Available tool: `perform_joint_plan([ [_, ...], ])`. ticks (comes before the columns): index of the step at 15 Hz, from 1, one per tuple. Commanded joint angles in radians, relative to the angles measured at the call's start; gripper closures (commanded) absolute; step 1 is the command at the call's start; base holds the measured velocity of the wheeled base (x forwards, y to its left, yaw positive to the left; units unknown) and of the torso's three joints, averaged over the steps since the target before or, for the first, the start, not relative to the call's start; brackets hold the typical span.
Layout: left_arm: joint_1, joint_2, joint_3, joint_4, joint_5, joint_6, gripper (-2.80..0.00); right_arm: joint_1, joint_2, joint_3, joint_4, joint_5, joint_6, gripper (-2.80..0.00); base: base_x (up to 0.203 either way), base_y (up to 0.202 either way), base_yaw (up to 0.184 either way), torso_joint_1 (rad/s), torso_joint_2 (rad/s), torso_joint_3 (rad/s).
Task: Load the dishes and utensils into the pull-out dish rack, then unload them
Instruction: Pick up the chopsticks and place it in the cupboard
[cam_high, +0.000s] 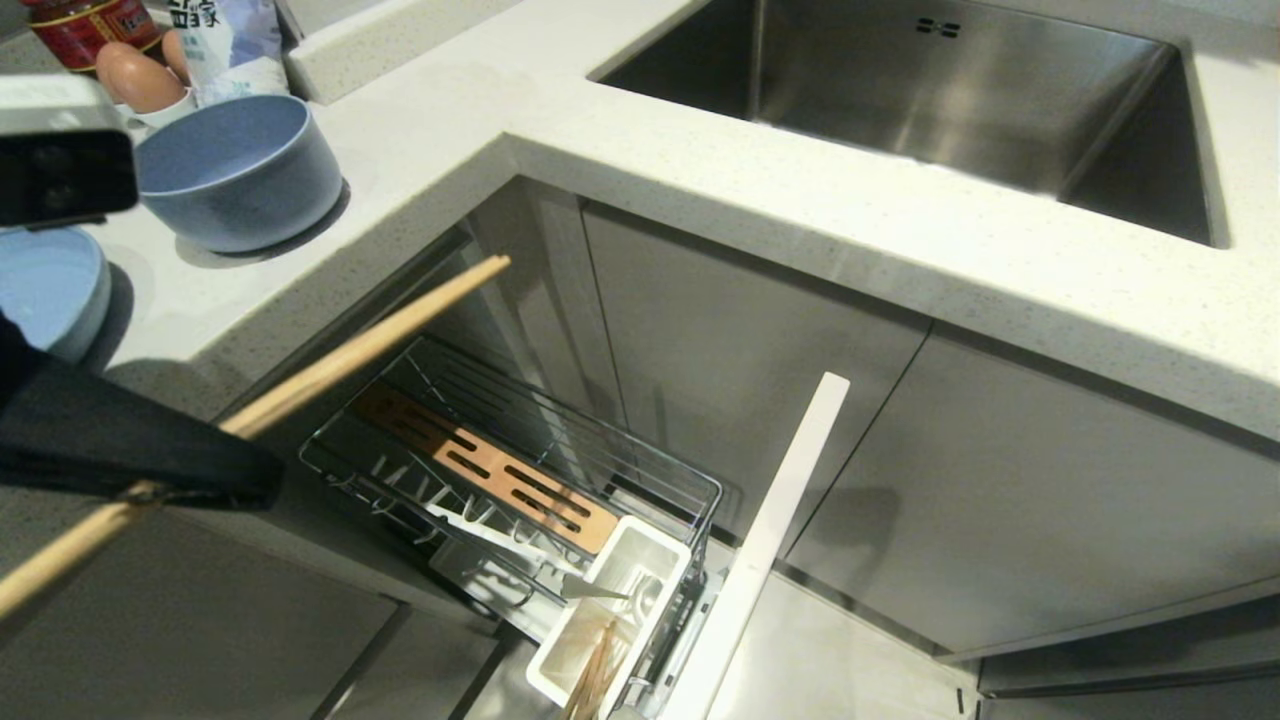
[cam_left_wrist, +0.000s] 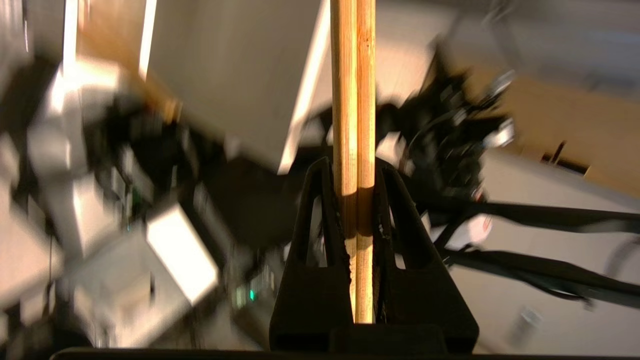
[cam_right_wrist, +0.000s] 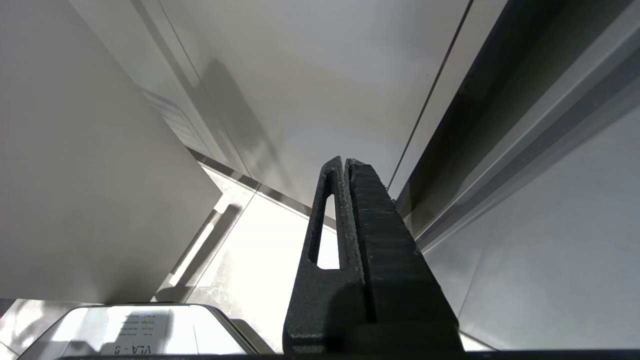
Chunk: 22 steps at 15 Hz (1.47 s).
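Left end effector (cam_left_wrist: 356, 200) grasps the chopsticks (cam_high: 330, 370); tip them upright over the white cutlery box (cam_high: 625, 590) before releasing.

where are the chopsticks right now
The chopsticks are clamped in the left hand at the head view's left, slanting in the air above the pull-out dish rack, below the counter edge near the blue bowl.

White label (cam_right_wrist: 137, 332) with upside-down "VLA - 3", bag (cam_high: 228, 40) print unreadable
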Motion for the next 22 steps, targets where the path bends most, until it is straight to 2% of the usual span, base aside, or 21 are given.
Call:
perform_joint_plan([
  [1, -0.007, 0.064, -0.004, 0.056, 0.020, -0.003, 0.00, 0.000, 0.000, 0.001, 0.000, 0.000, 0.000, 0.00, 0.000, 0.000, 0.000, 0.000, 0.00, 0.000],
  [4, -0.043, 0.097, 0.030, 0.070, 0.081, -0.003, 0.00, 0.000, 0.000, 0.001, 0.000, 0.000, 0.000, 0.00, 0.000, 0.000, 0.000, 0.000, 0.00, 0.000],
  [7, -0.131, 0.153, 0.089, 0.069, 0.177, -0.005, 0.00, 0.000, 0.000, 0.000, 0.000, 0.000, 0.000, 0.00, 0.000, 0.000, 0.000, 0.000, 0.00, 0.000],
  [12, -0.144, 0.213, 0.131, 0.059, 0.193, -0.005, 0.00, 0.000, 0.000, 0.000, 0.000, 0.000, 0.000, 0.00, 0.000, 0.000, 0.000, 0.000, 0.00, 0.000],
  [17, -0.191, 0.256, 0.203, 0.008, 0.254, -0.002, 0.00, 0.000, 0.000, 0.001, 0.000, 0.000, 0.000, 0.00, 0.000, 0.000, 0.000, 0.000, 0.00, 0.000],
  [20, -0.196, 0.294, 0.231, 0.015, 0.285, 0.004, 0.00, 0.000, 0.000, 0.000, 0.000, 0.000, 0.000, 0.00, 0.000, 0.000, 0.000, 0.000, 0.00, 0.000],
  [22, -0.215, 0.301, 0.248, 0.061, 0.312, 0.068, 0.00, 0.000, 0.000, 0.000, 0.000, 0.000, 0.000, 0.00, 0.000, 0.000, 0.000, 0.000, 0.00, 0.000],
])
